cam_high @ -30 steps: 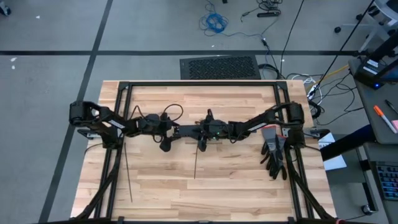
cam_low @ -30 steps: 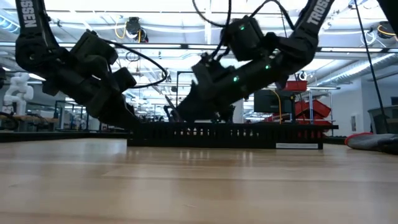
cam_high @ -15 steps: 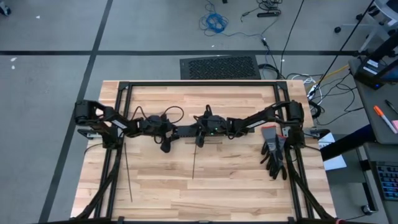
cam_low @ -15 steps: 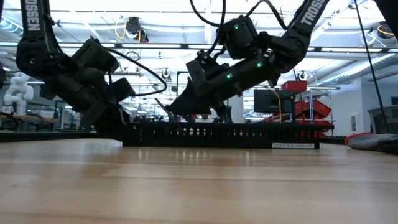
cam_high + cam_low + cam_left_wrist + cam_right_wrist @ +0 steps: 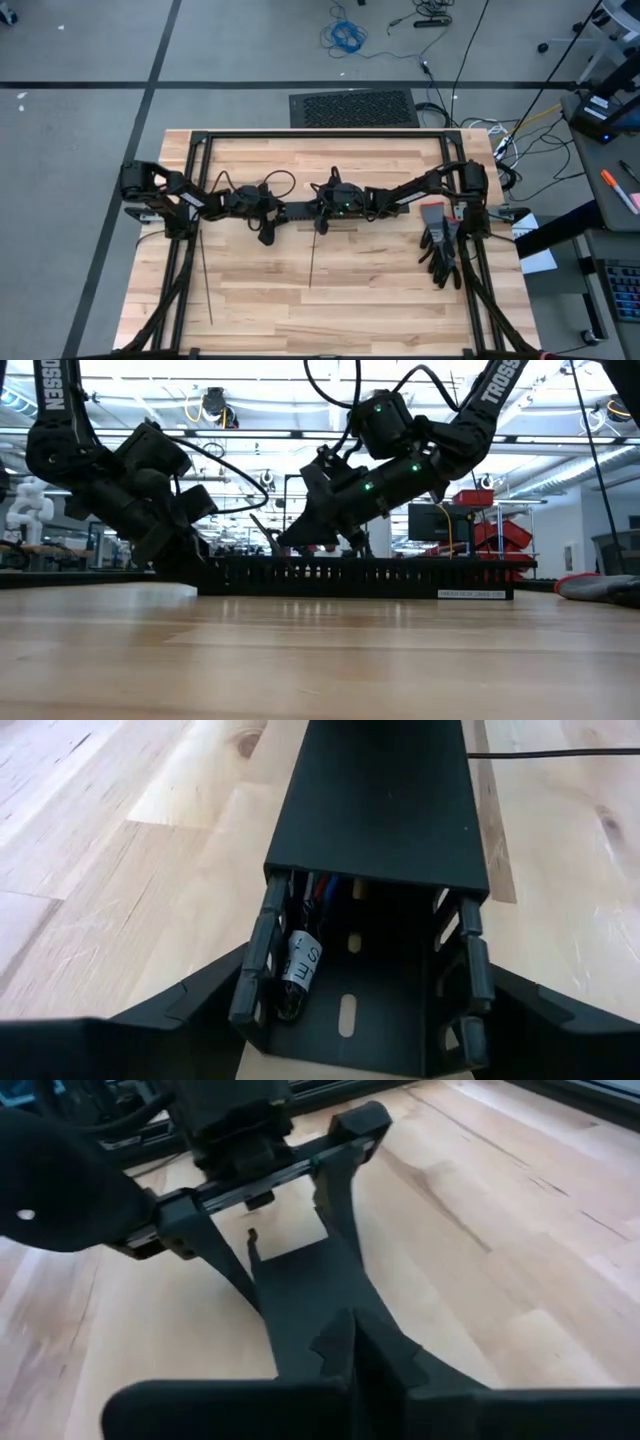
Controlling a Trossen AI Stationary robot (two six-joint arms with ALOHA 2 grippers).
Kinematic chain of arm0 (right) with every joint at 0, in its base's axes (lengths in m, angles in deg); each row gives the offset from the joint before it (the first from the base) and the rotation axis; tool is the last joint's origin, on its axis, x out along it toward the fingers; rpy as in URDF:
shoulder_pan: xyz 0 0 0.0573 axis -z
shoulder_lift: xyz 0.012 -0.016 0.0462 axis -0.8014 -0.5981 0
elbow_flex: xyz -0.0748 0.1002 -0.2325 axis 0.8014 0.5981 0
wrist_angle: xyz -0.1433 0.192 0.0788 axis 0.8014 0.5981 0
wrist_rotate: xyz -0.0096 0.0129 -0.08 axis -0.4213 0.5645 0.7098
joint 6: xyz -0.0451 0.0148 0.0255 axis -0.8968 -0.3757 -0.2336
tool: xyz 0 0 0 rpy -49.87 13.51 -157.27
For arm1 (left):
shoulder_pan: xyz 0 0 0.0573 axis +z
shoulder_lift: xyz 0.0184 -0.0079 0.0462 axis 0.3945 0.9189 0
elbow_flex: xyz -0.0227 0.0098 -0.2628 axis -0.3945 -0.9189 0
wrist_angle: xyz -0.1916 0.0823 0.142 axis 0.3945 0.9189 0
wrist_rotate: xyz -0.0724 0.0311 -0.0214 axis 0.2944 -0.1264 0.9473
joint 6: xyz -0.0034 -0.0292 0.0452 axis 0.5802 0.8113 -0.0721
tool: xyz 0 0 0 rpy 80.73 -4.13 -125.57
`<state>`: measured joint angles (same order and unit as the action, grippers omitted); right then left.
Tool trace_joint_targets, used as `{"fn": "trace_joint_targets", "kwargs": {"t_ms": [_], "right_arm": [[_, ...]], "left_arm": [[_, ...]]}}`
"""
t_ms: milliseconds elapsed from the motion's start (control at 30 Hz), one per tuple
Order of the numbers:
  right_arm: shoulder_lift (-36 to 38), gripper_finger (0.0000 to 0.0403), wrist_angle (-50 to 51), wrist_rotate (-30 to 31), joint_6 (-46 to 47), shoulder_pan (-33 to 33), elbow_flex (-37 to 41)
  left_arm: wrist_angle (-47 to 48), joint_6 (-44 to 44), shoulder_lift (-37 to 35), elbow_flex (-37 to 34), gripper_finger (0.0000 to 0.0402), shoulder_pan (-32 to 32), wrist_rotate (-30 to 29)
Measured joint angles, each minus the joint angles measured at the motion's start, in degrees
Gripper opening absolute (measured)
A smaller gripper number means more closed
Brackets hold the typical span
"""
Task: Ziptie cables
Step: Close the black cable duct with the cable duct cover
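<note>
Black plastic duct, long and slotted like a comb, lies across the middle of the pale wooden table, and both dark arms meet over it. From the high view the left gripper sits at the duct's nine o'clock end. Its wrist view shows its fingers spread wide, one pressed against each outer side wall of the open channel. Inside that channel, tucked under the flat lid, lie the cables, a bundle of thin wires with red and blue showing and a white printed tag.

The right gripper hangs over the duct just toward three o'clock of the left one. Its jaws are pressed together, tips meeting in the wrist view, and I cannot tell whether anything thin is pinched there. A second ago those jaws stood about half apart; they have snapped shut since. The right arm has also drawn slightly toward twelve o'clock over that second, and in the low view its gripper has lifted a little above the duct's teeth. The left fingers have narrowed slightly but stay wide.

Two zipties, thin straight dark strips, lie on the wood toward six o'clock of the duct: one under the right gripper, the other near the left arm. A pair of black gloves rests at the table's three o'clock edge
</note>
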<state>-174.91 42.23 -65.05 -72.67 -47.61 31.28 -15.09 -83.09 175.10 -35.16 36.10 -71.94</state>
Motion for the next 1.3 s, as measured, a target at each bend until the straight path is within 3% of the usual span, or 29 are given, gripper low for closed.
{"fn": "trace_joint_targets", "kwargs": {"t_ms": [267, 600, 1300], "right_arm": [[-2.0, 0.0, 7.5, -0.8, -1.8, -0.1, -6.1], [-9.5, 0.0, 13.5, -5.5, -2.8, 0.0, -16.7], [-9.6, 0.0, 12.6, -9.6, -3.1, 0.1, -16.8]], "left_arm": [[-0.4, 0.1, 0.0, 0.0, 0.025, 0.0, 0.0], [-0.7, 0.0, 0.0, -0.2, 0.0244, -0.3, -0.1], [-0.5, -1.4, 0.0, 0.0, 0.0244, -0.4, 0.5]]}}
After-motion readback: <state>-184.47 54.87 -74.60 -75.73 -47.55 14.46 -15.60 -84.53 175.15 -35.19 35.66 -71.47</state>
